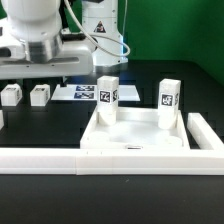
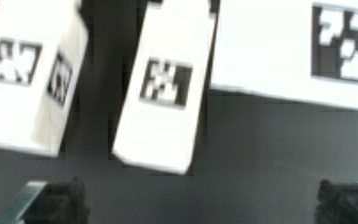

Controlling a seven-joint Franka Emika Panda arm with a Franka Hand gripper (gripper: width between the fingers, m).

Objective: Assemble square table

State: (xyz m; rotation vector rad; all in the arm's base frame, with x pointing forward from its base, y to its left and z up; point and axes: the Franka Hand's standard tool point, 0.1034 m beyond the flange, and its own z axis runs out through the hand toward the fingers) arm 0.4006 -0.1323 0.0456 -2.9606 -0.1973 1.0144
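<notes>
The white square table top (image 1: pixel 93 130) lies tray-like in the middle of the exterior view. Two white tagged legs stand upright in its far corners, one on the exterior view's left (image 1: pixel 107 100) and one on the right (image 1: pixel 168 103). Two loose legs (image 1: pixel 12 95) (image 1: pixel 40 95) lie on the black table at the left. My gripper (image 1: pixel 38 72) hangs above them, open and empty. In the wrist view the two loose legs (image 2: pixel 34 70) (image 2: pixel 167 85) lie beyond my gripper (image 2: pixel 197 200), whose dark fingertips (image 2: pixel 51 200) are spread wide with nothing between them.
A long white L-shaped rail (image 1: pixel 60 160) runs along the front and up the right side (image 1: pixel 205 130) of the table top. The marker board (image 1: pixel 78 93) lies flat behind the table top, beside the loose legs; its edge seems to show in the wrist view (image 2: pixel 318 50).
</notes>
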